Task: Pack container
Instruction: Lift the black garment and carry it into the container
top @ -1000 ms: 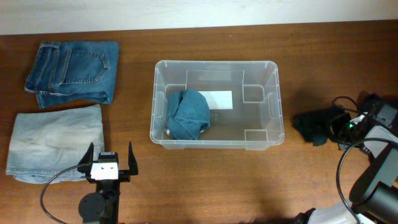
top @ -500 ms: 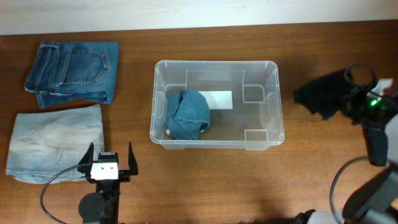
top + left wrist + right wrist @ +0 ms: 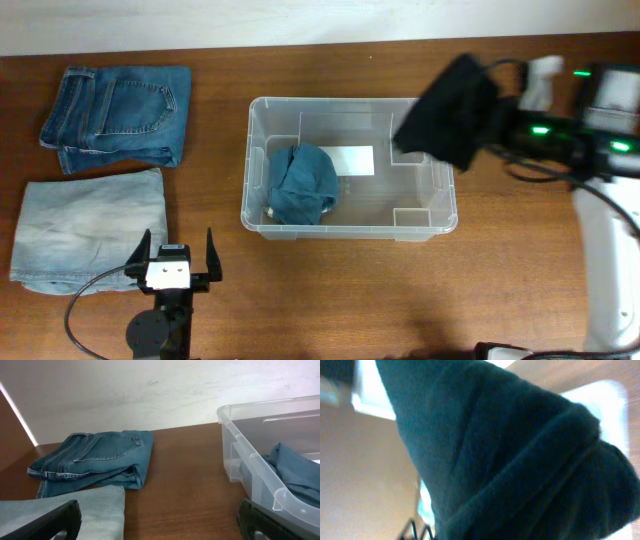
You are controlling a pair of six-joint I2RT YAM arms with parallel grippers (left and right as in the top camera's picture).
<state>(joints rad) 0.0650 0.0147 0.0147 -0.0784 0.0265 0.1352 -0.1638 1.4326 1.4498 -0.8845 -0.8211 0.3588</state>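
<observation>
We see the clear rectangular plastic container [image 3: 340,100] mid-way along the brown wooden table [image 3: 520,260], with a crumpled teal cloth [image 3: 300,185] in its left part. Our right gripper [image 3: 497,122], its fingers hidden, seems pinched tight on a dark crumpled cloth garment [image 3: 450,125] above the container's far right corner. Our left gripper [image 3: 178,240] gapes wide and empty beside folded pale denim jeans [image 3: 90,230].

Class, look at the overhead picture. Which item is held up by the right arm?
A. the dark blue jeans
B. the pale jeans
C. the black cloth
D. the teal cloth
C: the black cloth hangs from the jaws of the right arm over the bin's right end, while the dark blue jeans and pale jeans lie on the table and the teal cloth sits in the bin.
</observation>
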